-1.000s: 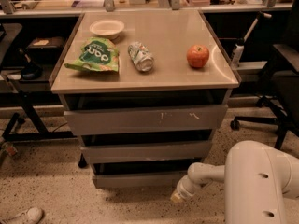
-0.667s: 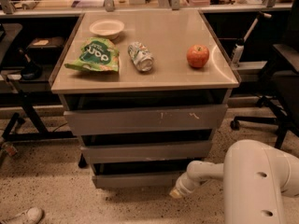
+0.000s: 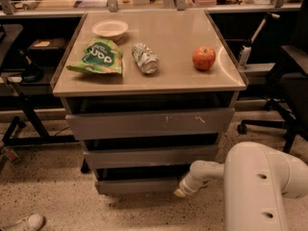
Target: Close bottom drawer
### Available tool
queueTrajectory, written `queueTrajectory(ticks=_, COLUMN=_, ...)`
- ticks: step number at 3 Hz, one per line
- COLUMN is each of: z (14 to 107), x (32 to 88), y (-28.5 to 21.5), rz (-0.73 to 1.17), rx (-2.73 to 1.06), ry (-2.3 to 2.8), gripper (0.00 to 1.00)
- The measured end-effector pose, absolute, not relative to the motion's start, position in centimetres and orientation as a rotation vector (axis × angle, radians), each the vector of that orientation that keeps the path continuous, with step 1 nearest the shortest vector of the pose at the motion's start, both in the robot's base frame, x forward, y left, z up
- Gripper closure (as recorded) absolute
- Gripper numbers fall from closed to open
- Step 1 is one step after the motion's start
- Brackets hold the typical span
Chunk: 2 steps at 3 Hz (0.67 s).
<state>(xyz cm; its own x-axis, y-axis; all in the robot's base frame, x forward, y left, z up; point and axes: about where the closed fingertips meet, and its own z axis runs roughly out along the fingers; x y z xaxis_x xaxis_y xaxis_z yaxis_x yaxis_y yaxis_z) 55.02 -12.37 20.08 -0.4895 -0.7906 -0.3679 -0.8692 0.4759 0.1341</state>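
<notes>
The bottom drawer point(image 3: 139, 185) is the lowest grey front of the cabinet, near the floor, with a dark gap above it. It stands slightly set back from the middle drawer front point(image 3: 149, 157). My white arm reaches in from the lower right. The gripper point(image 3: 182, 190) is at the right end of the bottom drawer front, touching or almost touching it. Only its pale tip shows past the white wrist.
The top drawer front point(image 3: 149, 123) has white scratches. On the cabinet top lie a white bowl point(image 3: 110, 29), a green chip bag point(image 3: 97, 57), a can on its side point(image 3: 145, 58) and a red apple point(image 3: 204, 58). An office chair point(image 3: 288, 81) stands right; a speckled floor lies below.
The gripper has moved forward to the right end of the bottom drawer front. The drawer front looks unmoved.
</notes>
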Motion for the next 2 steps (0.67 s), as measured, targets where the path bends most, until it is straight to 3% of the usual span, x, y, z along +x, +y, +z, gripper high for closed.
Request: queueTrajectory(ticks=2, z=19.4, x=57.8, y=-11.9, rz=0.415, rx=-1.444, ry=2.437, gripper=1.00)
